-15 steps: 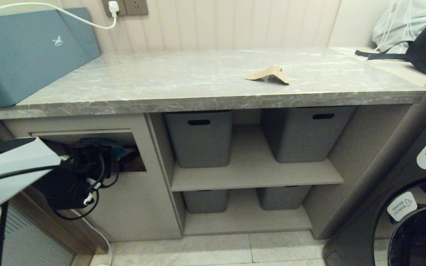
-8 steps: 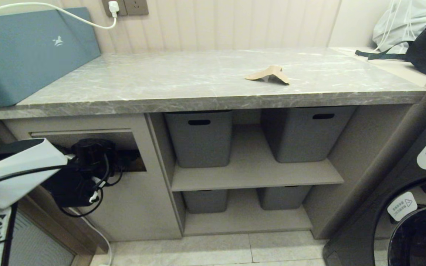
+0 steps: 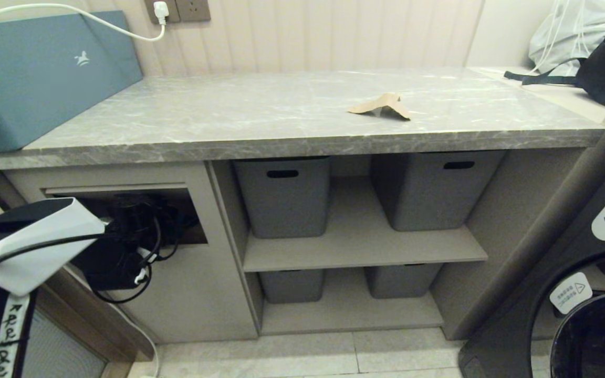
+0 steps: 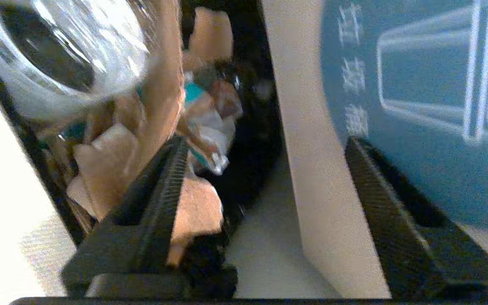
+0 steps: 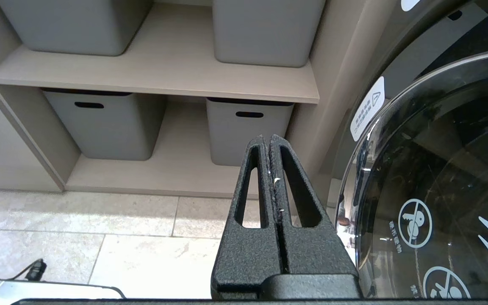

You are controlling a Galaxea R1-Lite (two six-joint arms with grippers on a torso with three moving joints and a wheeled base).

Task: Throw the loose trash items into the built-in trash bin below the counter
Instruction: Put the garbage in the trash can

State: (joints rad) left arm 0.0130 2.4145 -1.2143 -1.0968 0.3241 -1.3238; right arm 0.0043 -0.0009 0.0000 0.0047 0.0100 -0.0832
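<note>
— Head view, big to small: counter (image 3: 260,118) spans the frame, built-in trash bin (image 3: 124,210) opening at left under it.
— Grippers?
— Left gripper (image 4: 265,169) inside that opening, fingers spread wide, empty; right gripper (image 5: 270,146) pressed closed, empty.
— Trash?
— Tan cardboard scrap (image 3: 381,106) right of centre on the counter.

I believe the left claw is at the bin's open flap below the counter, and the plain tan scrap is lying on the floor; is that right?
Not quite: the plain tan scrap lies on the counter, not the floor, as the head view shows. The left claw is indeed at the bin's open flap below the counter.
</note>
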